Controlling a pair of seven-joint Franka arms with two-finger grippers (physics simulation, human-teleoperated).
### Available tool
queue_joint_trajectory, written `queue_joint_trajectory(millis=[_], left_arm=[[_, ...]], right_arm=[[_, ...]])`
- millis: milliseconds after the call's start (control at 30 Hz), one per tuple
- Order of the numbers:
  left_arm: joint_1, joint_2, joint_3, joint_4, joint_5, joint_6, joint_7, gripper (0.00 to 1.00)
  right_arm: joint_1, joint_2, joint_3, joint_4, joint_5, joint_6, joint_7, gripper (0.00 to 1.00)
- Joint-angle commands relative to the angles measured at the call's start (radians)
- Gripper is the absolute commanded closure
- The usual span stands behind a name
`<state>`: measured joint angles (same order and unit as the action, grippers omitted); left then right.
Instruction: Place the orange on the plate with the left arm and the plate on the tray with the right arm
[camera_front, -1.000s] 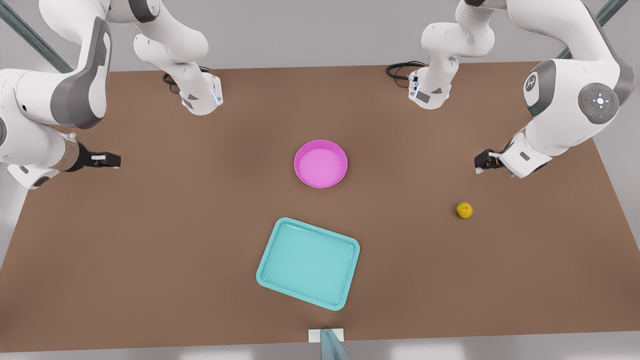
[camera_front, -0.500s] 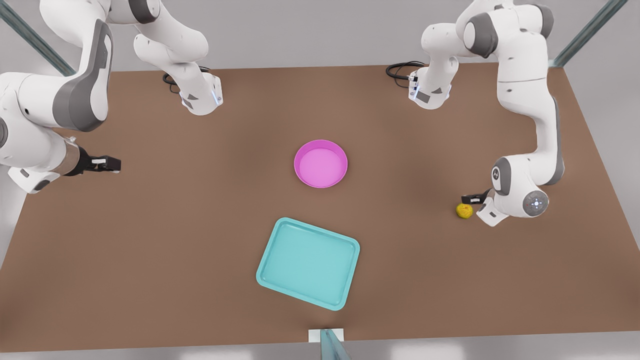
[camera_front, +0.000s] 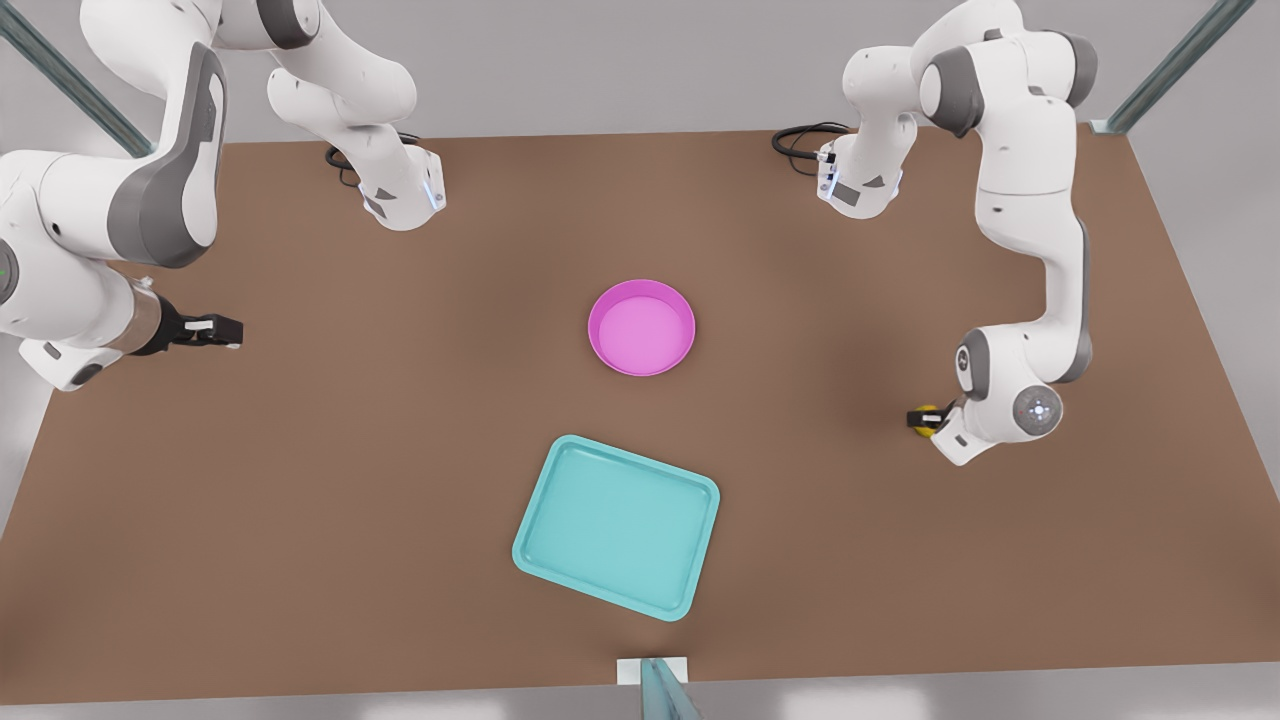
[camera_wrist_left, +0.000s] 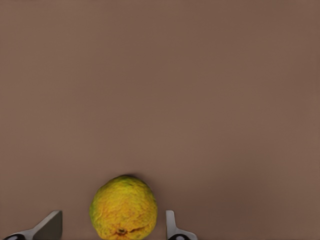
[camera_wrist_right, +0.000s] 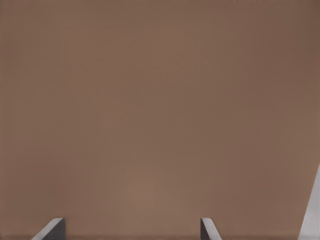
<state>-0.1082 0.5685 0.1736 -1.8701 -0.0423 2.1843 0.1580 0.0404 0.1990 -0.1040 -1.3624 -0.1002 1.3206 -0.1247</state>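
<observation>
Yellow-orange orange (camera_wrist_left: 123, 207) on brown table (camera_front: 400, 480), front view's right, well apart from pink plate (camera_front: 641, 327) and teal tray (camera_front: 616, 527) | left gripper (camera_front: 922, 418) open, fingers either side of fruit, apparently not yet touching | right gripper (camera_front: 222, 329) open, waiting at front view's left, plate untouched.

- orange (camera_wrist_left: 123, 208): mottled yellow-orange
- plate (camera_front: 641, 327): bright pink
- tray (camera_front: 616, 526): teal
- bench (camera_front: 400, 450): plain brown
- arms: white with grey joints
</observation>
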Motion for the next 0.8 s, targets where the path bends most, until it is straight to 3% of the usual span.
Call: queue_joint_trajectory(millis=[0, 400, 467, 500, 667, 767], left_arm=[[-0.001, 0.005, 0.000, -0.001, 0.001, 0.011, 0.048, 0.00], [0.001, 0.059, 0.000, -0.001, 0.001, 0.040, 0.046, 0.00], [0.001, 0.059, 0.000, -0.001, 0.001, 0.041, 0.046, 0.26], [0.001, 0.059, 0.000, 0.000, 0.001, 0.041, 0.044, 0.33], [-0.002, 0.048, 0.000, 0.002, 0.001, 0.028, 0.008, 0.34], [-0.068, -0.036, -0.003, 0.008, 0.001, -0.049, -0.127, 0.34]], right_arm=[[-0.002, -0.001, 0.000, 0.000, 0.000, 0.000, -0.007, 0.00], [-0.002, 0.007, 0.000, 0.000, 0.008, 0.002, -0.007, 0.00], [-0.002, 0.007, 0.000, 0.000, 0.011, 0.000, -0.007, 0.00], [-0.002, 0.007, 0.000, 0.000, 0.011, 0.000, -0.007, 0.00], [-0.004, 0.008, 0.000, 0.000, 0.011, 0.000, -0.007, 0.00], [-0.004, 0.011, 0.000, 0.002, 0.011, 0.002, -0.007, 0.00]])
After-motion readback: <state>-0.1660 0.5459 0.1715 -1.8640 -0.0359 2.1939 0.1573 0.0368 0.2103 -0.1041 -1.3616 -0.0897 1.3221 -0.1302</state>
